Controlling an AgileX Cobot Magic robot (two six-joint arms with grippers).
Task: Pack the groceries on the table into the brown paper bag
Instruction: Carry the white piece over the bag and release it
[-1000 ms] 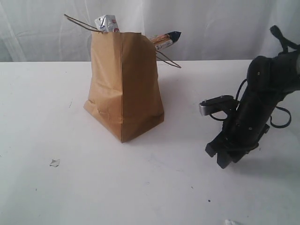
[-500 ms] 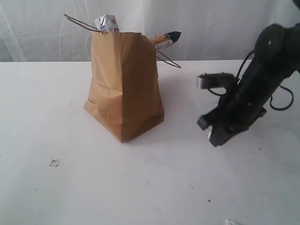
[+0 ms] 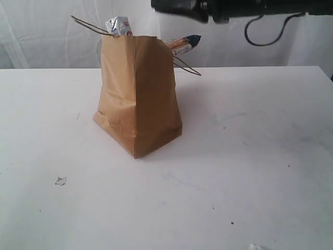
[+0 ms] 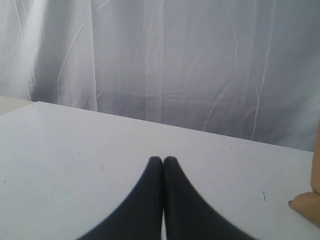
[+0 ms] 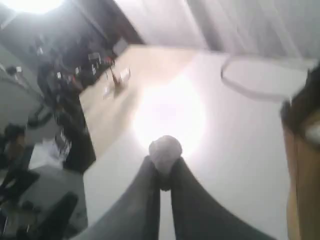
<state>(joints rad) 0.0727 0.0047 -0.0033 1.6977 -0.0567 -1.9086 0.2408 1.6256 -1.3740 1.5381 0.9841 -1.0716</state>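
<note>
Logged left gripper [image 4: 163, 160] first: fingertips pressed together, nothing between them, well above bare table [image 4: 70, 150]. Caught a corner of bag [image 4: 306, 202] at the edge of that wrist view. Could not find this gripper in exterior view.

Found small flat scrap or mark on table at left, well apart from bag, on the camera side.

Noted bag [image 3: 138, 99] upright, left of centre, mouth open, handles splayed to either side. Saw carton [image 3: 119, 26] poking above rim on the left and spaghetti [image 3: 184, 44] slanting out on the right; counted both as packed. Could not see inside. Saw no jar, pouch, tin or bottle on table, so judged those already in bag.

Placed right arm [image 3: 234, 6] high along top of exterior view, tip above right part of bag; depth unclear. Read right gripper [image 5: 161, 170] from its wrist view: fingers pinched on held lump [image 5: 165, 150], small, white, roundish, blurred. Judged step in hand as carrying it to bag mouth for release.

Spotted front lump [image 3: 257, 247] at bottom edge, right of centre, cut by frame; likely another white piece, cannot confirm.

Judged task nearly done: big items in, one lump aloft, perhaps one left on table.
</note>
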